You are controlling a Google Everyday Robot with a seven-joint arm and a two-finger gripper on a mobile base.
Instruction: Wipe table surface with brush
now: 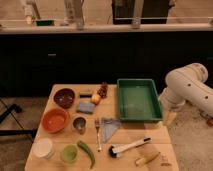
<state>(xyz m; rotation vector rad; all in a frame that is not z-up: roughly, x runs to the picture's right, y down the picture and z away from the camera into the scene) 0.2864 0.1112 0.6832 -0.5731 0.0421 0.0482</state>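
Note:
The table surface (142,129) is a pale wooden top in the middle of the camera view. The brush (131,146) lies flat on it near the front right, with its white handle pointing right and up and its black bristle head to the left. My gripper (171,118) hangs at the end of the white arm (187,89), beside the table's right edge. It is to the right of the green tray (139,100), above and to the right of the brush, and holds nothing.
On the table are a dark bowl (64,97), an orange bowl (54,120), a metal cup (79,124), a fork (97,134), a grey cloth (109,127), a blue sponge (86,107), a white cup (43,148), a green cup (69,153), a green pepper (86,151) and a banana (147,160). A dark counter runs behind.

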